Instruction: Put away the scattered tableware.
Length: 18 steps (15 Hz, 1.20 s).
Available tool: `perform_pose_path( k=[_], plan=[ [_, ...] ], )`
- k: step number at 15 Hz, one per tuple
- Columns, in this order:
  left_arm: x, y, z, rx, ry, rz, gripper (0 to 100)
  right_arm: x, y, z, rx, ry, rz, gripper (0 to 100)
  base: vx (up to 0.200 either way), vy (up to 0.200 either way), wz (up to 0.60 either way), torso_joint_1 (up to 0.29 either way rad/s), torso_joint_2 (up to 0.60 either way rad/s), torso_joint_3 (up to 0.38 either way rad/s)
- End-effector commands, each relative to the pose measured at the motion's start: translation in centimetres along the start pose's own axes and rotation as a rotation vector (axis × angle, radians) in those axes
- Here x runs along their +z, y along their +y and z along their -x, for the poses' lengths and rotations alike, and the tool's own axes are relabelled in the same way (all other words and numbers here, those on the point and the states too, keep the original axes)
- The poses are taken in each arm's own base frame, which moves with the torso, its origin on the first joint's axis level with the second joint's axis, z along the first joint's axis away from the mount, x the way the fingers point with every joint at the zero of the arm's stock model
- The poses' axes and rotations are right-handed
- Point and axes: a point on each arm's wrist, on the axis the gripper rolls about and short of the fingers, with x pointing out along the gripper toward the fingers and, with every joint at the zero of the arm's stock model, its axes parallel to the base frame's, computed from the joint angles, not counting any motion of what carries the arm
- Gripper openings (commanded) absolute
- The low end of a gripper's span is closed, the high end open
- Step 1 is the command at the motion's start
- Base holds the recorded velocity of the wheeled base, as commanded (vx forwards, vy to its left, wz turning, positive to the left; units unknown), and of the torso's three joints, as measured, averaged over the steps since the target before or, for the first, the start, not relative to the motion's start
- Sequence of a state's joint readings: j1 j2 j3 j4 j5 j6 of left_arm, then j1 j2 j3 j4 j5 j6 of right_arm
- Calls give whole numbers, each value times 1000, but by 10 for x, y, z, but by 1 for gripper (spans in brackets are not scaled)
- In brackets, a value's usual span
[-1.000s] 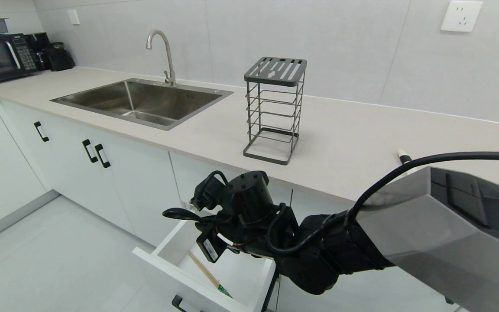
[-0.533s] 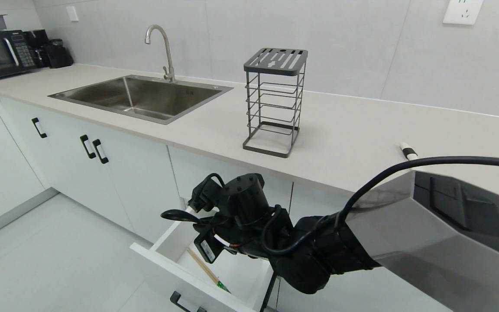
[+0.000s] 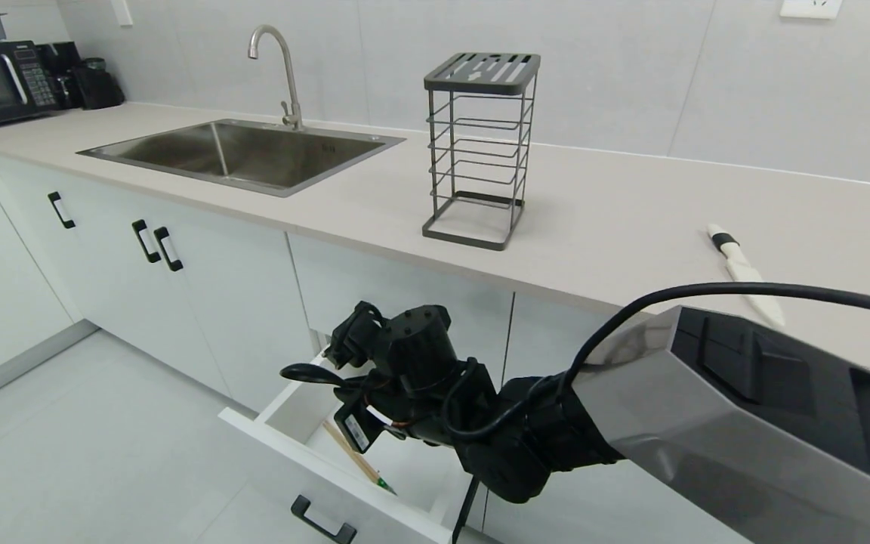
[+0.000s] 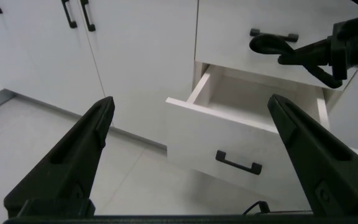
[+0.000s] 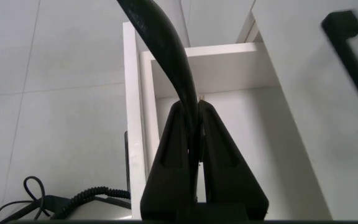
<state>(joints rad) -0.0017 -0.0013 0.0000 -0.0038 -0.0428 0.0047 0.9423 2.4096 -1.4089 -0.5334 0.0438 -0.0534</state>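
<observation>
Left gripper (image 4: 191, 102): we see it spread wide, holding nothing, out over the floor and facing the drawer front.
Drawer (image 3: 276, 461): one, pulled open below the counter (image 3: 616, 227).
Spoon (image 3: 306, 372): one, black, held by its handle above the open drawer, not yet laid in.
Chopsticks (image 3: 359, 467): lying inside the drawer; we cannot tell whether it is one stick or a pair.
Right gripper (image 5: 192, 115): clamped tight on the spoon's handle.
Rack (image 3: 480, 151): one, wire, upright on the counter.
Knife (image 3: 745, 273): one, white, flat on the counter, well right of the rack.
Progress: we judge it partway. The chopsticks are stored, the spoon is nearly in, and the knife remains.
</observation>
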Motion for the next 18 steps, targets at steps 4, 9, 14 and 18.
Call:
perform_pose_path(
  k=[4, 9, 14, 18],
  plan=[
    [0, 0, 0, 0, 1, 0, 100, -9, -3, -17, -5, 7, -3, 0, 0, 0, 0, -162, 288, 115],
    [0, 0, 0, 0, 1, 0, 100, -12, -7, -25, -12, 1, -6, 0, 0, 0, 0, -109, 198, 92],
    [0, 0, 0, 0, 1, 0, 100, -15, -11, -31, -18, 1, -9, 0, 0, 0, 0, -3, 41, 25],
    [0, 0, 0, 0, 1, 0, 100, -22, -13, -36, -21, 14, -12, 0, 0, 0, 0, -60, 80, 18]
  ],
)
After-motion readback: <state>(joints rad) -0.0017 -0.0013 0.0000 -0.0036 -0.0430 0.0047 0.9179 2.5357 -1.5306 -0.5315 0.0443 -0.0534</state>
